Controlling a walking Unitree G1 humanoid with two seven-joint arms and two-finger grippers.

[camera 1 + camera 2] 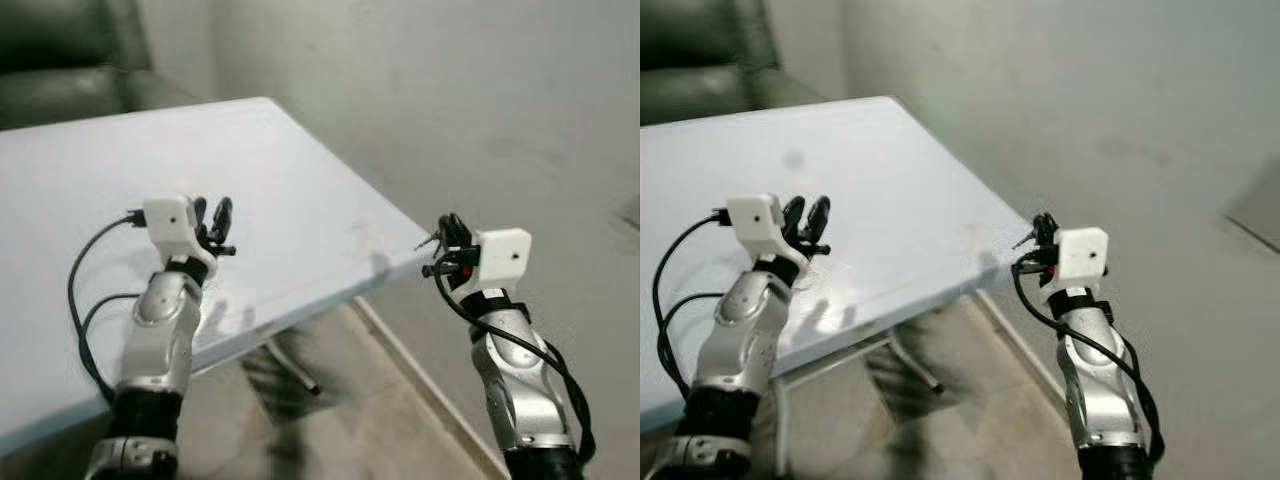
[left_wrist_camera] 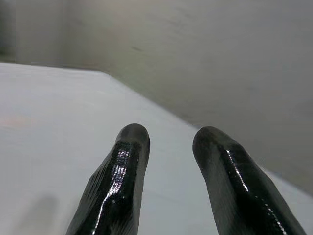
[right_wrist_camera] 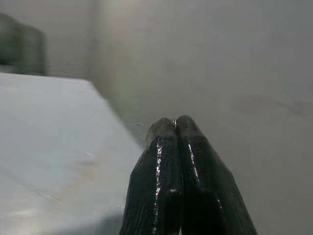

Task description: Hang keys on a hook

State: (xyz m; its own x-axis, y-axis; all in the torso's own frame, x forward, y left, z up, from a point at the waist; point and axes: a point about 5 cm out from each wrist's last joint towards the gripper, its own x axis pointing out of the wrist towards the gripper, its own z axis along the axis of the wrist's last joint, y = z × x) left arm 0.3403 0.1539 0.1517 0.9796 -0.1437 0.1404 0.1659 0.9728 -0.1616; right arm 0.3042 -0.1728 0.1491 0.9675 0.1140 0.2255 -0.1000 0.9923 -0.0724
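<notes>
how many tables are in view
1. The white table stands ahead and to the robot's left, its near corner by the right gripper. The left gripper hovers over it. Its legs are partly hidden beneath the top.

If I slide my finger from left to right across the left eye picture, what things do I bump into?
Left gripper over the white table → the table's near corner → right gripper → bare grey wall.
</notes>
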